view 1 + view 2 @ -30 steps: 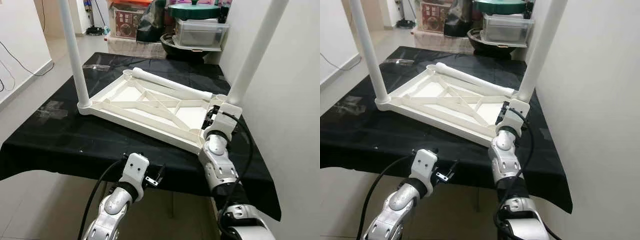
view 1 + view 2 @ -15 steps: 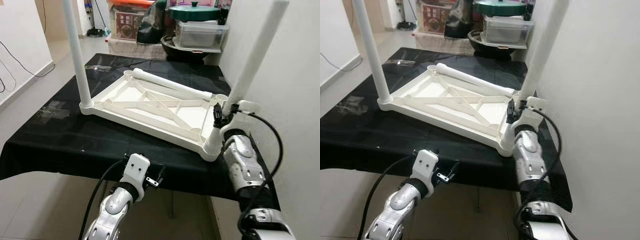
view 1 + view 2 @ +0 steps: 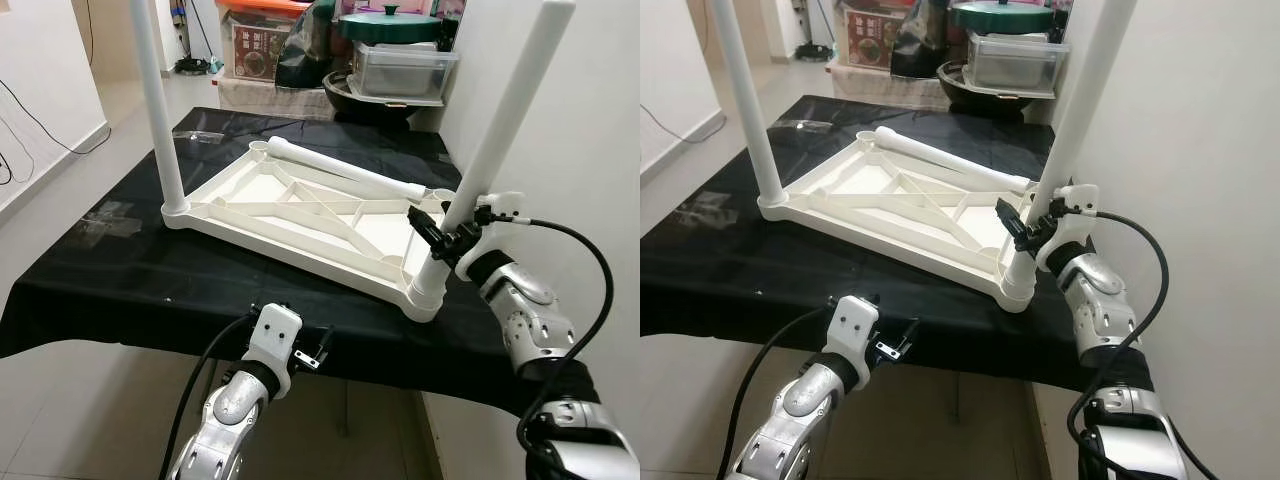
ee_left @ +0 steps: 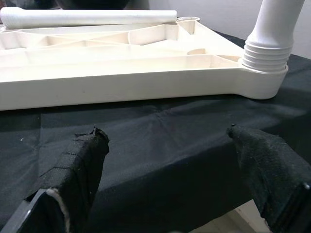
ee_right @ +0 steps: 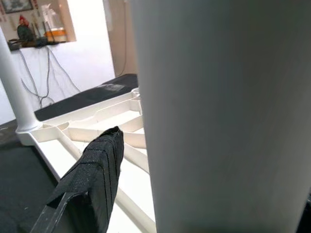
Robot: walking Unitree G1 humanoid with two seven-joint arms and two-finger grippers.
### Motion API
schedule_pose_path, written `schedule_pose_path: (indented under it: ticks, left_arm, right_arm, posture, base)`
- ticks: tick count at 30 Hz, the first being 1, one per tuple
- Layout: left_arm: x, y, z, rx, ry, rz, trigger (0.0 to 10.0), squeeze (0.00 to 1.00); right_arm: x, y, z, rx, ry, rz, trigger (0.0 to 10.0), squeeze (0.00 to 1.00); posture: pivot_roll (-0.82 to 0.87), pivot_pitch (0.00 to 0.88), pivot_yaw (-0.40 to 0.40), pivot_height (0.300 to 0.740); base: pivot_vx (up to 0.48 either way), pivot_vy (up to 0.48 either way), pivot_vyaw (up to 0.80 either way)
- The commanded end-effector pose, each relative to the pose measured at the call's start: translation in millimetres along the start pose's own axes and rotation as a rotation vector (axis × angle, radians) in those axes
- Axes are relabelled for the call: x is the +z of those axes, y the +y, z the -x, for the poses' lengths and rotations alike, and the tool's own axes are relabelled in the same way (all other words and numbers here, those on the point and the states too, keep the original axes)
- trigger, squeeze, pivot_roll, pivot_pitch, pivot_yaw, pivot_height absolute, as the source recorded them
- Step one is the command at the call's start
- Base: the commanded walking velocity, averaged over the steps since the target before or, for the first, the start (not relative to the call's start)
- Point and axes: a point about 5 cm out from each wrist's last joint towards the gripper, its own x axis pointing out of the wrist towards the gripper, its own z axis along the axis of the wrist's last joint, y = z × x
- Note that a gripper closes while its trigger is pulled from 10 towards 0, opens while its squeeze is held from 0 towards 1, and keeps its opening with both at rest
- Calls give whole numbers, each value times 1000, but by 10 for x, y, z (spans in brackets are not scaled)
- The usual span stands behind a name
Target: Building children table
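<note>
Looks like someone's home: tiled floor (image 3: 60, 170), white walls (image 3: 590, 130), and a cluttered corner with a green-lidded pot (image 3: 388, 22) on plastic storage boxes (image 3: 400, 68).

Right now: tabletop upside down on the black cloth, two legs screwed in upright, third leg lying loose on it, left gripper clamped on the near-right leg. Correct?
One error: the right gripper grips the near-right leg, not the left; the left eye view shows it. The left gripper hangs open at the cloth's near edge. The rest holds: tabletop upside down, two legs upright, third leg lying loose on it.
</note>
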Motion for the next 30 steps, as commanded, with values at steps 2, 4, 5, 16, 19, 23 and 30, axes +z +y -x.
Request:
schedule_pose_path:
  ticks: [2,4,5,16,19,23,30]
  left_arm:
    - [-25,-32,-6,-6,6,-3,10000,0]
    - [-25,-32,-6,-5,5,-3,10000,0]
    - [-21,-32,-3,-4,2,-5,10000,0]
    - [-13,-30,18,-6,-1,-8,10000,0]
    - [-15,-28,18,-7,1,-8,10000,0]
    - [-18,-19,17,-8,3,-11,10000,0]
    - [-22,-12,14,-9,5,-13,10000,0]
  right_arm:
    - [22,-1,-51,33,17,4,10000,0]
    - [30,-16,-63,44,24,1,10000,0]
    - [38,-41,-72,52,32,3,10000,0]
    - [-33,-93,-67,75,67,-15,0,0]
    - [-58,-83,-72,71,67,-31,0,0]
    - [-155,-55,-98,-22,89,-25,0,0]
    - [-316,-76,-102,-287,135,-11,0,0]
  posture:
    - [145,0,-115,740]
    - [145,0,-115,740]
    - [149,0,-118,740]
    - [153,0,-116,740]
    - [153,0,-114,740]
    - [152,0,-108,740]
    - [151,0,-104,740]
  base:
    - [0,0,0]
    - [0,0,0]
    - [0,0,0]
    - [0,0,0]
    - [0,0,0]
    - [0,0,0]
    - [0,0,0]
